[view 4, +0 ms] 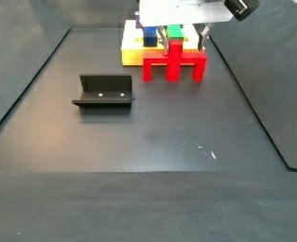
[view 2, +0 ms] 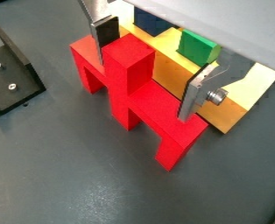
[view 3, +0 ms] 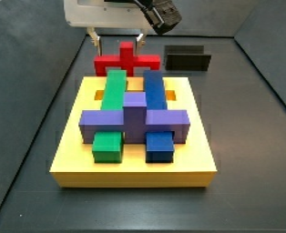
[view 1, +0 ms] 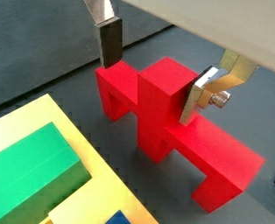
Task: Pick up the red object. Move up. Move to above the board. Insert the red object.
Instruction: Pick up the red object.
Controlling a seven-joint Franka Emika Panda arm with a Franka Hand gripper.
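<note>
Hand (view 1: pixel 158 77) released, fingers astride red piece (view 1: pixel 164 118) upright; off-centre closing could tip piece against board (view 2: pixel 228 83); grip fails.

Gripper (view 1: pixel 164 74) some way above floor, fingers (view 1: pixel 110 42) spread wide, pointing down, nothing clamped.

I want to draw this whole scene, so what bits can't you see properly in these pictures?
- Red object: in this side view the yellow board and its blocks hide its lower part.
- Gripper: the frame edge cuts off its body in both wrist views; whether the pads touch the red object is unclear.
- Fixture: cut off by the frame edge in a wrist view.
- Green block: partly outside a wrist view.
</note>
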